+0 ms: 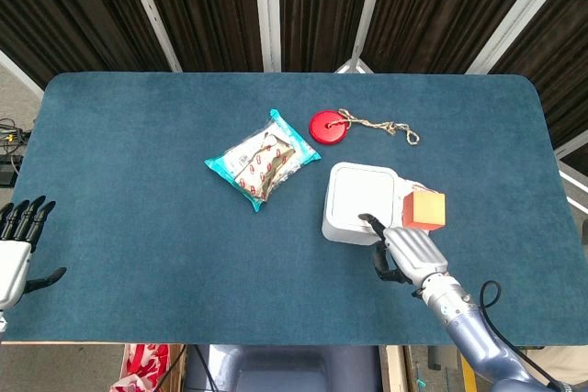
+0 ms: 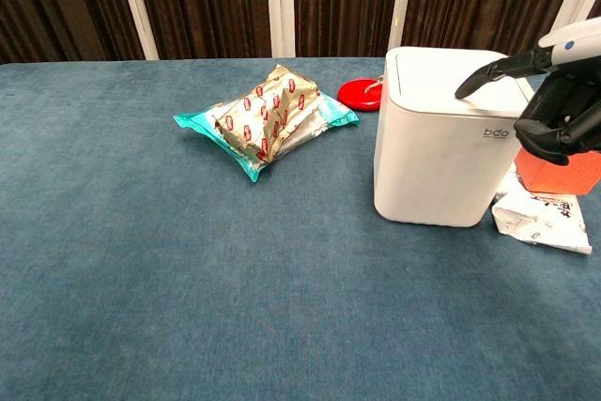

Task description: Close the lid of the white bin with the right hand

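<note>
Chest view: right hand (image 2: 554, 100) fingers (image 2: 484, 75) overhang white bin (image 2: 441, 152) lid's (image 2: 451, 82) front edge.

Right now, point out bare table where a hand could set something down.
The widest free cloth lies left of the snack packet, toward the left hand. The front strip is also bare. It is crowded around the white bin: orange block, right hand, red disc.

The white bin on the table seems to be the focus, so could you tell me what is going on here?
The robot's right hand is at the white bin, one finger stretched over the front edge of its lid, which now lies flat and closed. The left hand hangs open at the table's far left edge, holding nothing.
</note>
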Available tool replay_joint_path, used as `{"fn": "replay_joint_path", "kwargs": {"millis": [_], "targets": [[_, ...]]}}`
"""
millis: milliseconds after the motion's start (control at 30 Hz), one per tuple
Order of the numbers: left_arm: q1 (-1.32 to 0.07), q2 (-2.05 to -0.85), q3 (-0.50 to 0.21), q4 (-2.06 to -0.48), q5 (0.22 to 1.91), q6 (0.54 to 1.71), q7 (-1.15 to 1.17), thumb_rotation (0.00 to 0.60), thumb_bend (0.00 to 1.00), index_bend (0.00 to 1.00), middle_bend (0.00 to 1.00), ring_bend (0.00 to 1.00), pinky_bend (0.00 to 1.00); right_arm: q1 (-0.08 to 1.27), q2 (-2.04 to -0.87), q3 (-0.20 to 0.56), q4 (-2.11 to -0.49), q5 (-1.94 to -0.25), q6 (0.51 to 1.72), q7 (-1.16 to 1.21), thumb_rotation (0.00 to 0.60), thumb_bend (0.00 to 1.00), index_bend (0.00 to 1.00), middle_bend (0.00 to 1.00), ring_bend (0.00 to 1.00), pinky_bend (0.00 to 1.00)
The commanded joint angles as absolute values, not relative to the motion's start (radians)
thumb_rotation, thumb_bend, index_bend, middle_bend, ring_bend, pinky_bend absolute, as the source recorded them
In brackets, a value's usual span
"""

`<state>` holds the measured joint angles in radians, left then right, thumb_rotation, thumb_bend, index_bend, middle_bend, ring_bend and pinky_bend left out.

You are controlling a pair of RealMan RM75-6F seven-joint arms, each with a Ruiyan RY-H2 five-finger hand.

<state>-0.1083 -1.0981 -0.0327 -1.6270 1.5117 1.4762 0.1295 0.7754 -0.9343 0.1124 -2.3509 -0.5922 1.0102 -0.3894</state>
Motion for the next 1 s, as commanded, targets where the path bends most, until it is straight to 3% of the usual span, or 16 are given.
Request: {"fn": "replay_joint_path", "kwargs": {"millis": [33, 367, 533, 700, 767, 833, 900, 1000], "targets": [[-0.108, -1.098, -0.033, -1.627, 1.511, 1.477, 0.129, 0.600, 0.00, 0.00, 0.00, 0.00, 0.00, 0.780, -0.959, 0.097, -2.336, -0.580, 1.020, -0.398, 0.600, 0.69, 0.12, 0.71, 0.77, 0.73], [-0.107, -1.098, -0.034, -1.625, 1.513, 1.480, 0.128, 0.600, 0.00, 0.00, 0.00, 0.00, 0.00, 0.775, -0.962, 0.107, -2.334, -0.610, 1.077, -0.389, 0.600, 0.69, 0.12, 0.71, 0.77, 0.73], [-0.106, -1.100, -0.033, -1.624, 1.514, 1.484, 0.130, 0.600, 0.00, 0.00, 0.00, 0.00, 0.00, 0.738, -0.899, 0.147, -2.352, -0.745, 1.185, -0.385, 0.600, 0.69, 0.11, 0.71, 0.77, 0.73], [-0.102, -1.102, -0.035, -1.627, 1.507, 1.489, 0.137, 0.600, 0.00, 0.00, 0.00, 0.00, 0.00, 0.663, -0.823, 0.133, -2.350, -0.889, 1.299, -0.409, 0.600, 0.69, 0.08, 0.70, 0.75, 0.68], [-0.101, -1.102, -0.036, -1.631, 1.502, 1.487, 0.137, 0.600, 0.00, 0.00, 0.00, 0.00, 0.00, 0.605, -0.811, 0.108, -2.328, -0.973, 1.351, -0.390, 0.600, 0.57, 0.05, 0.60, 0.63, 0.57], [-0.100, -1.102, -0.035, -1.633, 1.499, 1.485, 0.140, 0.600, 0.00, 0.00, 0.00, 0.00, 0.00, 0.550, -0.809, 0.070, -2.289, -1.049, 1.384, -0.374, 0.600, 0.40, 0.01, 0.39, 0.40, 0.39], [-0.098, -1.104, -0.037, -1.634, 1.497, 1.490, 0.149, 0.600, 0.00, 0.00, 0.00, 0.00, 0.00, 0.491, -0.823, 0.023, -2.227, -1.132, 1.415, -0.352, 0.600, 0.29, 0.00, 0.11, 0.11, 0.17], [-0.093, -1.112, -0.037, -1.630, 1.501, 1.502, 0.171, 0.600, 0.00, 0.00, 0.00, 0.00, 0.00, 0.383, -0.877, -0.051, -2.079, -1.256, 1.470, -0.264, 0.600, 0.26, 0.00, 0.00, 0.00, 0.02]]}}
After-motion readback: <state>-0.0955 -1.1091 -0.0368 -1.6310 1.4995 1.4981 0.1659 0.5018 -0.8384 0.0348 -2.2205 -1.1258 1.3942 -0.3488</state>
